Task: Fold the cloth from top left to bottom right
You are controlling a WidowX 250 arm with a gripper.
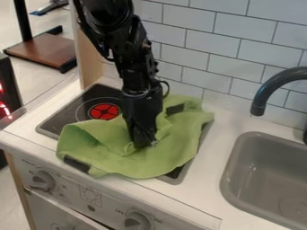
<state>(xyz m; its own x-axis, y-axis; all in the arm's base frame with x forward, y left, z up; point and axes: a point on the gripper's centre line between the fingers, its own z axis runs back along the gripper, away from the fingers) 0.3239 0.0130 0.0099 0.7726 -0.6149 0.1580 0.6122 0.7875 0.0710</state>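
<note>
Judging the cloth (pixel 174 150) partly folded, bottom right unreached, we couldn't tell whether the gripper (pixel 144 143) pinched it.

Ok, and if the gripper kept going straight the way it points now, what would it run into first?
The green cloth, right below the gripper or perhaps already touching it; the stove top likely comes next.

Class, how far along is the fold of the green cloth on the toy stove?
Partly done: the green cloth has a flap turned in toward its middle.
In hand: the black robot gripper is down at that flap's tip; its hold is unclear.
Left, probably: bringing the flap to the bottom-right edge and flattening the wrinkles.
</note>
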